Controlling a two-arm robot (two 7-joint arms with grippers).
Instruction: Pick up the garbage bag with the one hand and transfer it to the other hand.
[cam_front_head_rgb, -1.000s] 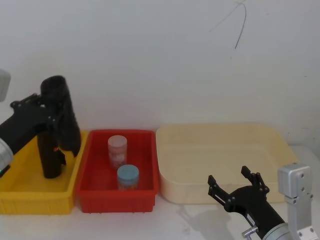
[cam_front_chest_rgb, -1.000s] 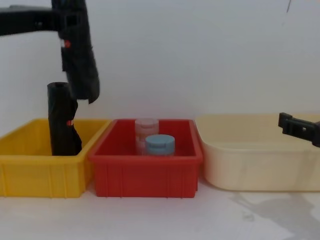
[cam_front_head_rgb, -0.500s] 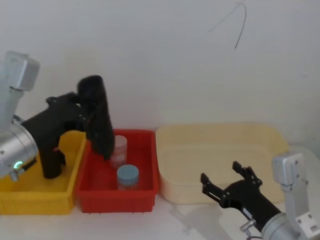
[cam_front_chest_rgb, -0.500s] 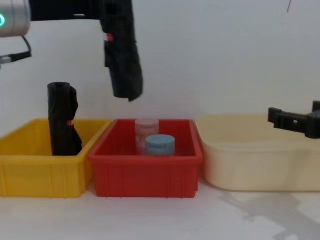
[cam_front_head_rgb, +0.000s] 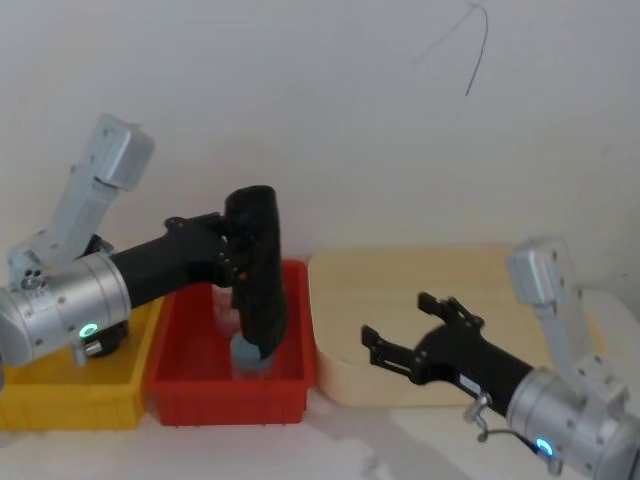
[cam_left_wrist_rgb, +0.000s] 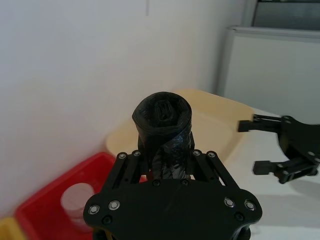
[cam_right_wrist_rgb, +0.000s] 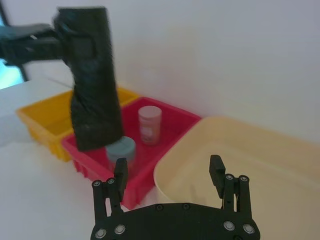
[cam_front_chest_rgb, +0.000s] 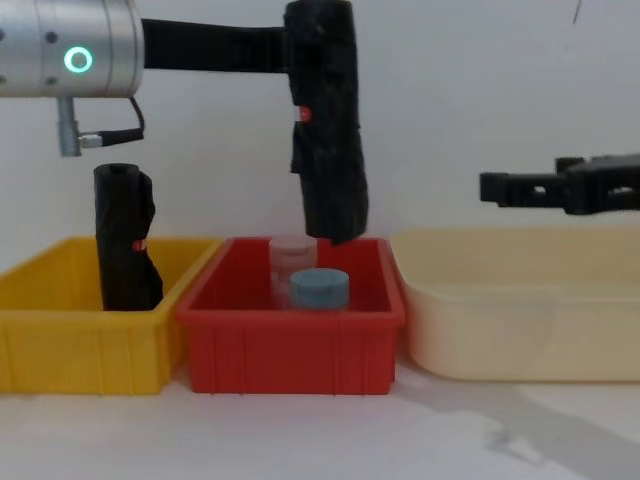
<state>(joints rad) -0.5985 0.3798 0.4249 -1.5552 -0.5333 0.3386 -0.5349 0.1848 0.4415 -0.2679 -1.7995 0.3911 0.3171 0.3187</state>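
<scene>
The garbage bag (cam_front_chest_rgb: 325, 130), a tall black roll with a small red mark partway down, is hanging in the air directly above the red bin (cam_front_chest_rgb: 290, 350), nearly upright with a slight tilt, and its lower end is reaching down to about the level of that bin's rim without touching it. The left gripper (cam_front_chest_rgb: 303, 50) is clamping the roll's upper part from the bin's left side, its fingers pressing in against the crinkled plastic (the wrist view is showing the roll's open top poking out beyond them), and the arm behind it is glowing with a green ring (cam_front_chest_rgb: 77, 60). Inside the red bin, a clear jar with a pinkish top (cam_front_chest_rgb: 292, 250) is standing toward the back and a blue-lidded jar (cam_front_chest_rgb: 320, 288) is sitting in front of it, both just under the hanging roll. The right gripper (cam_front_chest_rgb: 520, 180) is hovering to the right of the red bin, above the cream tub (cam_front_chest_rgb: 520, 330) that is sitting against the bin's right wall; its fingers are spreading wide and holding nothing, pointing back toward the roll but well apart from it. Against the red bin's left wall a yellow bin (cam_front_chest_rgb: 80, 350) is sitting, with a second black roll (cam_front_chest_rgb: 125, 240) standing upright in it.
</scene>
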